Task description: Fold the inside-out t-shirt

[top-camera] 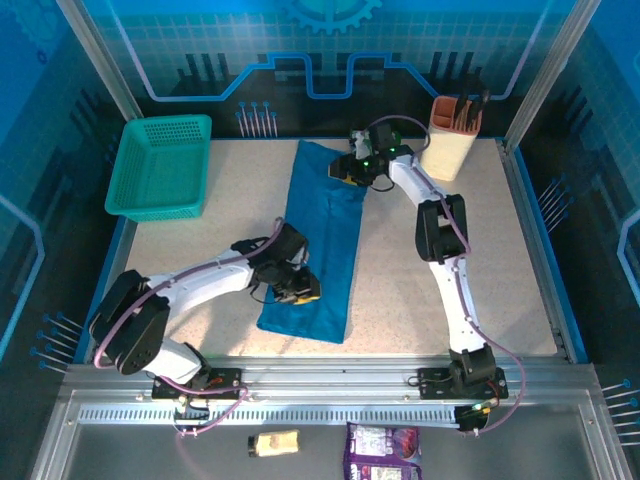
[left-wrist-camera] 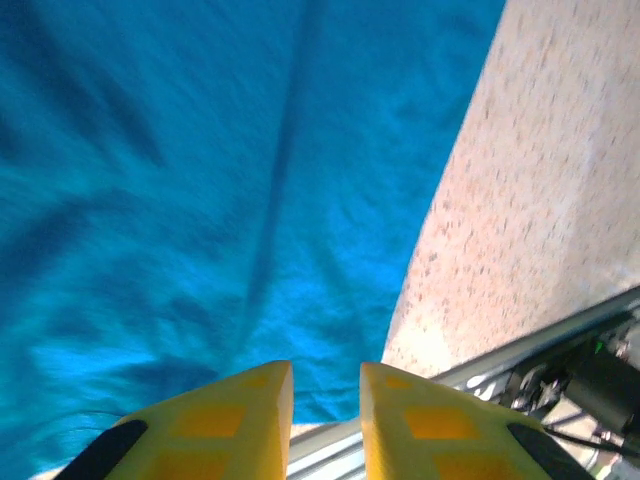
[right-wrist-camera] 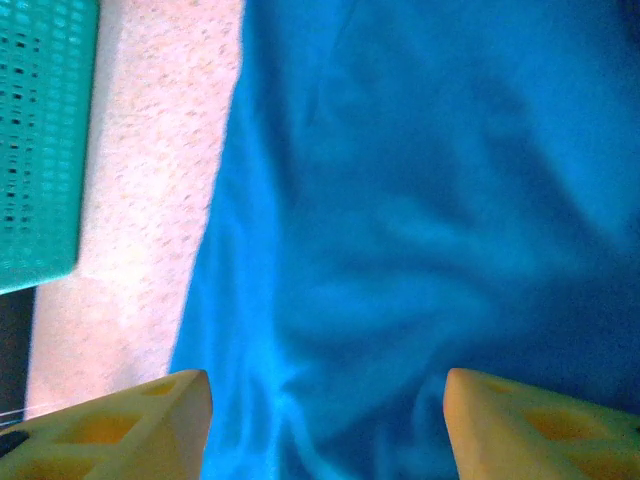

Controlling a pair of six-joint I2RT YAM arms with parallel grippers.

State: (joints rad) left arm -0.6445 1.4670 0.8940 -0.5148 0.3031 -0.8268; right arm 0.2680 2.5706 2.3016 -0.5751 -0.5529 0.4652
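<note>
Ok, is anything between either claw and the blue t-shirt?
Nothing visible. The left claw hangs over the near end of the t-shirt and the right claw over its far end, both with jaws apart and only cloth beneath. The teal basket stands well aside.

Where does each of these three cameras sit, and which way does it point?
Top external: above and behind the arms, looking down on the table; both arms show.
Left wrist: on the left arm, looking past the left gripper at the near edge of the blue t-shirt.
Right wrist: on the right arm, looking past the right gripper at the t-shirt and the basket.
Shared: all three see the t-shirt.
</note>
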